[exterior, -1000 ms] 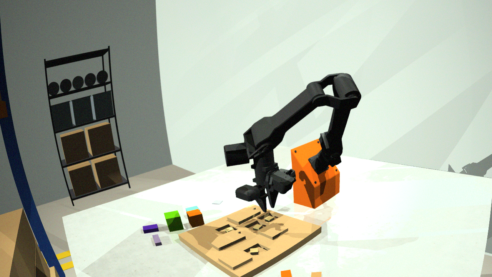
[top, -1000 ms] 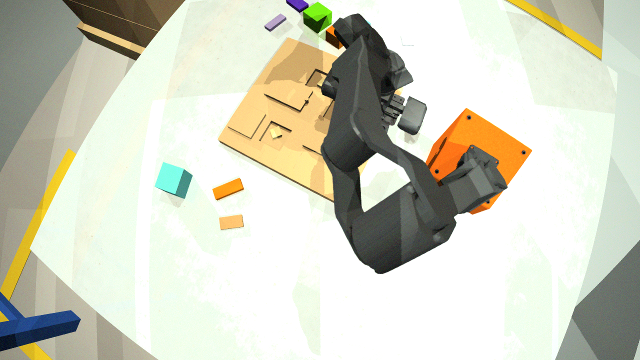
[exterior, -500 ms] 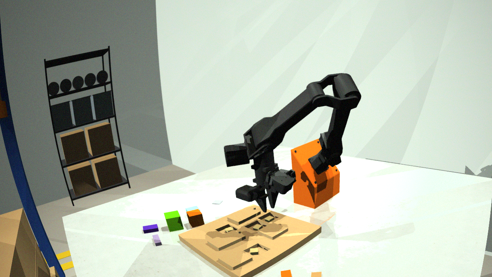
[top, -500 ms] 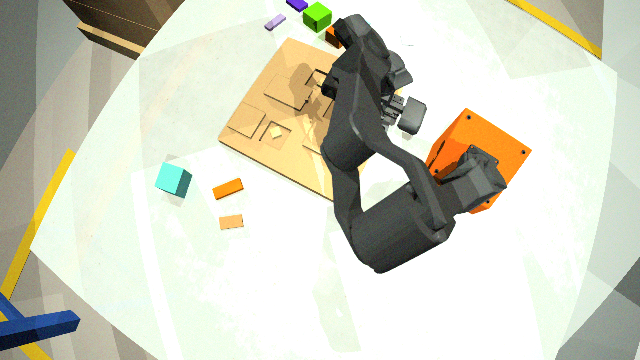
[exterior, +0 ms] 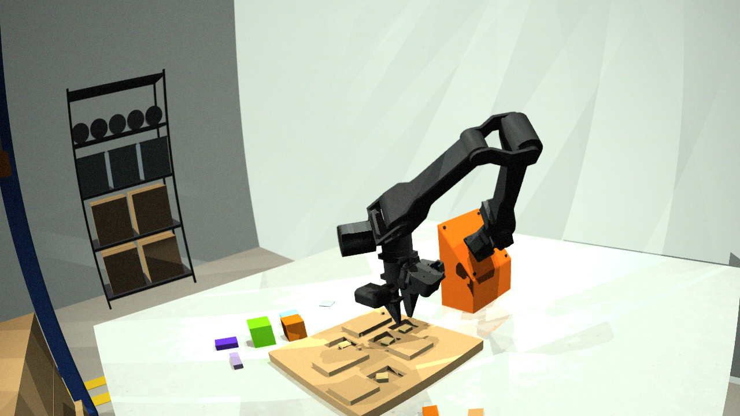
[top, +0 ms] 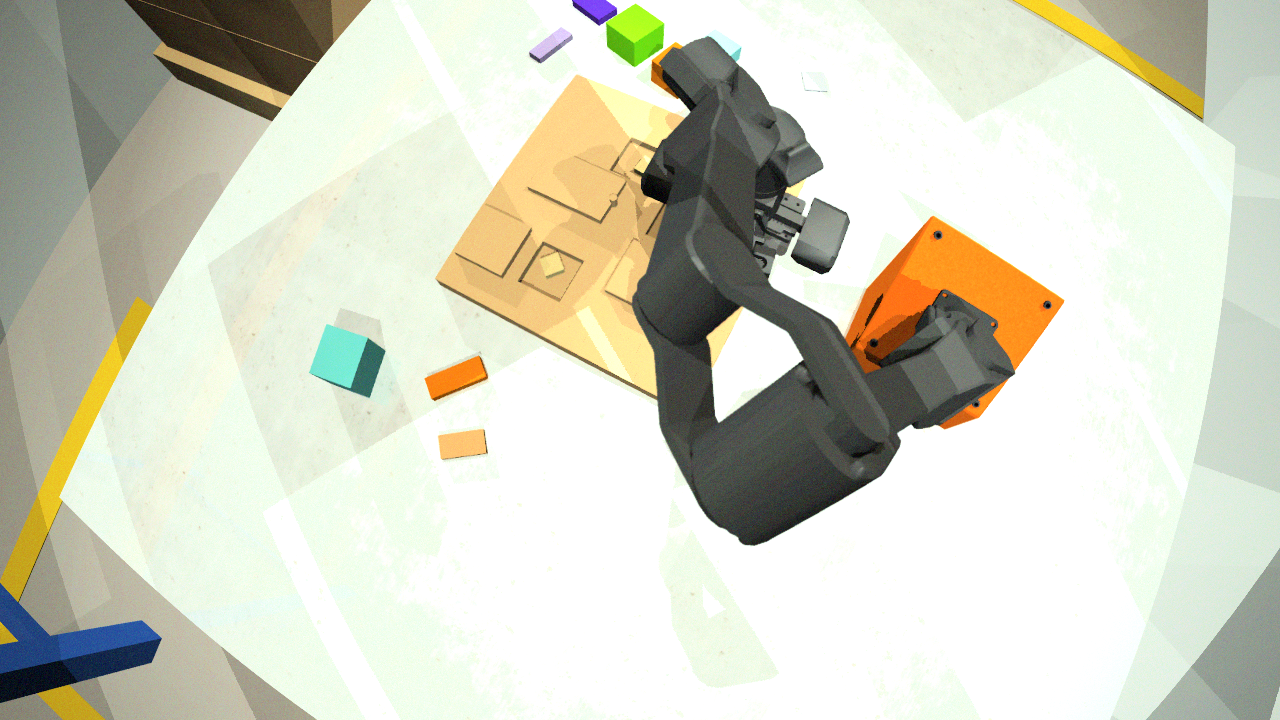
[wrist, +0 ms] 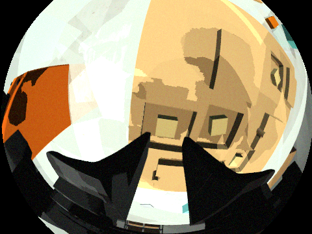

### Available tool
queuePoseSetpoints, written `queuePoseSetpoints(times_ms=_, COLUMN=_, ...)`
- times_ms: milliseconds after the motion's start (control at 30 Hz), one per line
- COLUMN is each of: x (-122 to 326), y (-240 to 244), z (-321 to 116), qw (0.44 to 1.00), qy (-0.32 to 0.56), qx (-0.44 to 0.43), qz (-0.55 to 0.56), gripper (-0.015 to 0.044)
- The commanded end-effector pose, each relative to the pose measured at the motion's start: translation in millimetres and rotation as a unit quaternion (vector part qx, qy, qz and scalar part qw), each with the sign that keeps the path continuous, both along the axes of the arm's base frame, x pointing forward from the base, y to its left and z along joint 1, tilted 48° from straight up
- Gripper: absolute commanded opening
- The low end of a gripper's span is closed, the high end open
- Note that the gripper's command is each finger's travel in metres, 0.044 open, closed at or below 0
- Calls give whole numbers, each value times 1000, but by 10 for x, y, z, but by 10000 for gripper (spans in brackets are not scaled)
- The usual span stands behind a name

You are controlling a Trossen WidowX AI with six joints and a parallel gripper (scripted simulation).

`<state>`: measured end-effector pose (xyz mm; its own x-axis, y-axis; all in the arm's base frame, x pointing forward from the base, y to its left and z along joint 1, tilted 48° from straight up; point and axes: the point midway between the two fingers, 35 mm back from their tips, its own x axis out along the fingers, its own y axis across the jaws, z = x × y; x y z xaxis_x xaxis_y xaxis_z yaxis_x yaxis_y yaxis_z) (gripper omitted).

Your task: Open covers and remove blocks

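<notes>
Puzzle board: a tan slab [top: 572,107] [exterior: 458,344] [wrist: 162,32] lying flat on the table [top: 554,573] [exterior: 569,361], in front of the orange arm base [top: 984,259] [exterior: 455,297] [wrist: 49,101].
Wells: four open recesses, each with a small pale block inside.
Near-hand block: the one [exterior: 405,328] [wrist: 167,127] nearest the fingertips, in its well on the base side.
Middle block: a second [exterior: 387,340] [wrist: 219,126], in the adjoining well.
Knob-side block: a third [top: 641,164] [exterior: 345,344] [wrist: 237,159], beside a cover with a small knob.
Outer block: a fourth [top: 552,264] [exterior: 381,377] [wrist: 276,77], in the well farthest from the base.
Covers: four raised plates, a long far one [exterior: 367,324], a base-side one [exterior: 410,346], a knobbed one [top: 577,189] [exterior: 340,361] and an outer one [top: 494,240] [exterior: 353,389], all off the wells.
Gripper: pointing down [exterior: 404,319] [wrist: 167,136] just above the board by the near-hand block; fingers parted about a third of their range, with nothing between them.
Blocks on the table: none of the four; all remain to be lifted out.
Loose pieces, one side: green cube [top: 632,34] [exterior: 261,331], orange cube [top: 661,71] [exterior: 293,327], purple bar [top: 594,8] [exterior: 226,343], lilac bar [top: 550,44] [exterior: 236,360].
Loose pieces, other side: teal cube [top: 342,356], orange bar [top: 454,377] [exterior: 429,411], tan bar [top: 462,444] [exterior: 476,412].
</notes>
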<state>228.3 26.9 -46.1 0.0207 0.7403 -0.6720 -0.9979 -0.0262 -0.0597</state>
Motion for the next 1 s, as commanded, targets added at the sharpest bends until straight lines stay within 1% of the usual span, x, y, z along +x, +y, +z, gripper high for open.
queuePoseSetpoints(times_ms=0, x=-3, y=35, z=-23, qw=1000, qy=2, qx=2, qz=-2, gripper=144)
queuePoseSetpoints(times_ms=867, x=-3, y=183, z=-146, qw=1000, qy=2, qx=3, qz=-2, gripper=144)
queuePoseSetpoints(times_ms=967, x=0, y=162, z=-133, qw=1000, qy=0, qx=1, qz=0, gripper=124)
